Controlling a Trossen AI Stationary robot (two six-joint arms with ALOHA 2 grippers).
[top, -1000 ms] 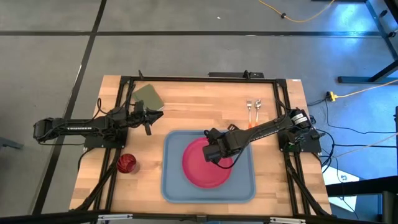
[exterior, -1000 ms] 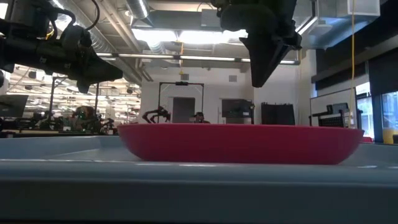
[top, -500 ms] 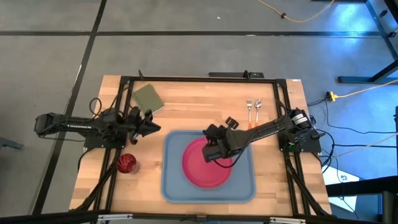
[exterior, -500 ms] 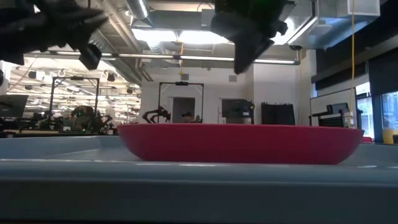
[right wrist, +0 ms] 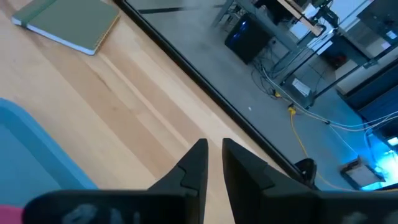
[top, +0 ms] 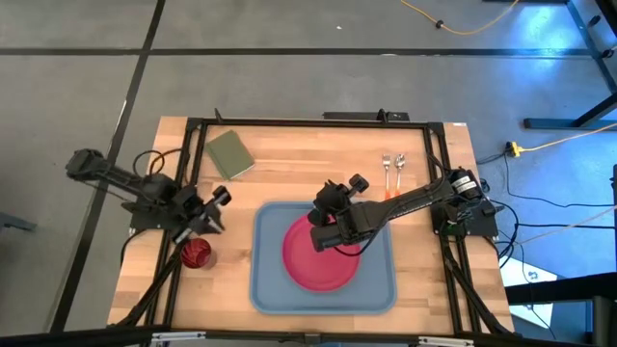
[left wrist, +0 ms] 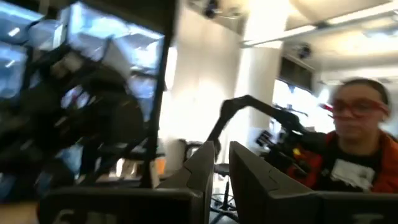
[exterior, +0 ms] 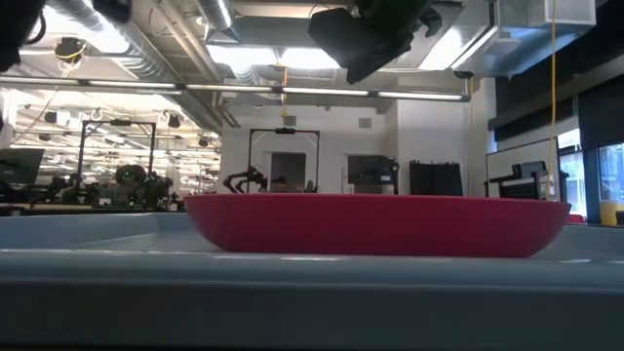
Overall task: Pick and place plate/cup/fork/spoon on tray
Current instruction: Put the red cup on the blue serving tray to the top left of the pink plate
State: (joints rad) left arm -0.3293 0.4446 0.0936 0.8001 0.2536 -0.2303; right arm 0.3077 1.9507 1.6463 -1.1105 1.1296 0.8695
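No text, label, brand, number or sign can be read in any of the views. A white patch is seen on the chest of the person (left wrist: 354,155) in the left wrist view, but it is too blurred to be read.

Pink-red plate (top: 318,254); light blue tray (top: 267,275); dark red cup (top: 197,253); green pad (top: 229,153).

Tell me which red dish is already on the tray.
The plate: wide, flat, lying inside the tray. The small cup stands on bare wood left of it.
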